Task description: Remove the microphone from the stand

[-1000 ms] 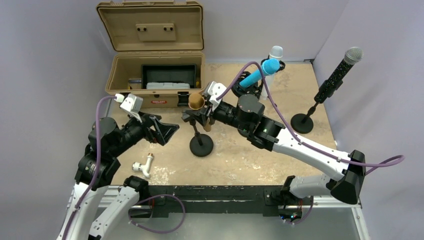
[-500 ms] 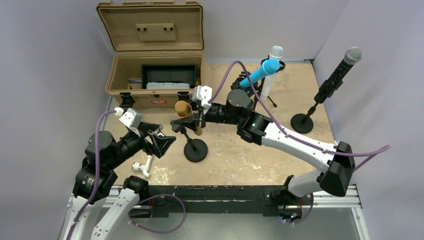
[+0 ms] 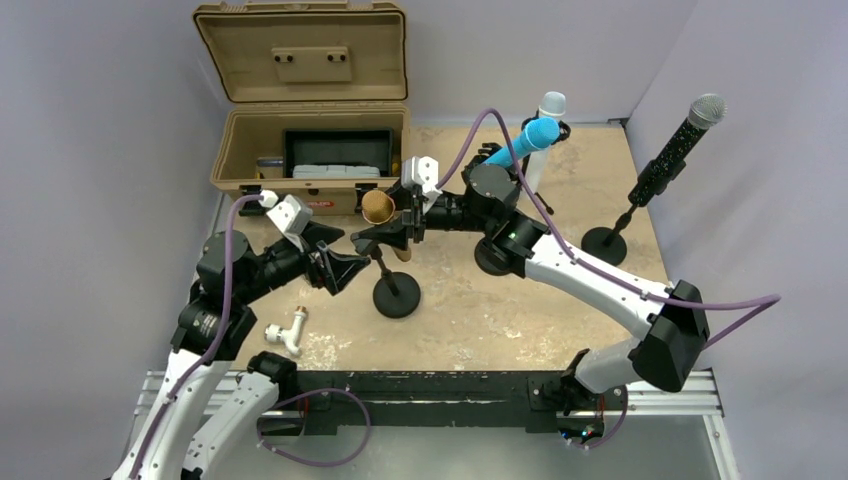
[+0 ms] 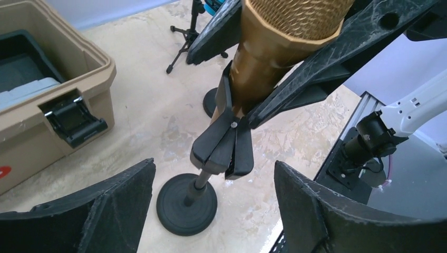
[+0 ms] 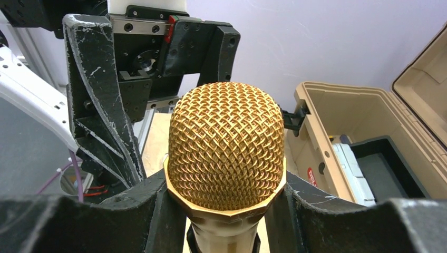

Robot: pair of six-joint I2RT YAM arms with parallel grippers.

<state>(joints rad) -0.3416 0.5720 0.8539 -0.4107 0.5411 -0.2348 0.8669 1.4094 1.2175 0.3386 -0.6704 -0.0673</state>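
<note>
Extraction of the gold mesh-headed microphone (image 3: 380, 207) from its holder is the step in hand, and it is not yet done. The microphone sits head-up in the black clip (image 4: 224, 150) at the top of the short black round-based stand (image 3: 397, 297), whose stem leans and whose base rests on the sandy bench (image 3: 520, 310), in front of the open tan case (image 3: 300, 150).

The right gripper (image 3: 392, 228) has its fingers (image 5: 132, 216) clamped on either side of the gold body, just under the mesh head, so the microphone is firmly held. The left gripper (image 3: 345, 268) is near the stand on its left side; its fingers (image 4: 110, 211) stand wide apart, with the clip and stem between them, touching nothing.

By the look of it, the left arm is there to steady the stand. The next move calls for the left fingers to come together on the stem or the clip neck, low enough to stay clear of the right fingers. With the stand pinned, the right arm would pull the microphone up along its own axis and out of the clip; a sideways pull would likely tip the light stand
</note>
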